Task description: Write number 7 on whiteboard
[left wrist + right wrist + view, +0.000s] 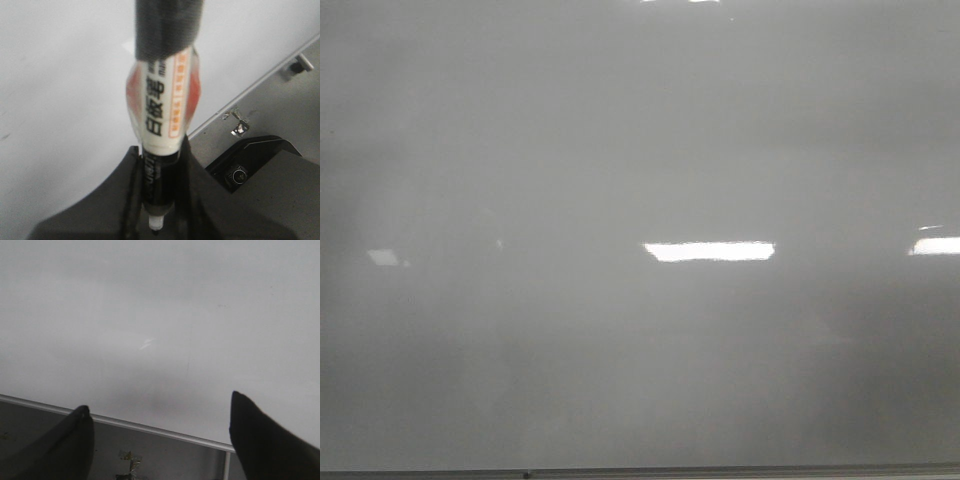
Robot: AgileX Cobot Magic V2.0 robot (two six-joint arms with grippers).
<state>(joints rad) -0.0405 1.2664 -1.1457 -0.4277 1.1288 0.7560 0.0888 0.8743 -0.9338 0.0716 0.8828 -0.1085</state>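
The whiteboard (620, 150) fills the front view, glossy grey-white with bright glare patches; no black 7 shows on it. Neither gripper shows in the front view. In the left wrist view my left gripper (160, 190) is shut on a whiteboard marker (162, 100), white and orange label, uncapped writing tip toward the board (55, 90). The marker stands off the board; I cannot tell by how much. In the right wrist view my right gripper (157, 412) is open and empty, its dark fingertips (250, 430) wide apart over the board's (150, 315) lower edge.
A thin grey metal edge strip (640, 471) runs along the board's bottom; it also shows in the left wrist view (250, 92) and the right wrist view (150, 427). Grey surface with tape scraps (127, 460) lies below it. A black robot part (250, 170) sits beside the left gripper.
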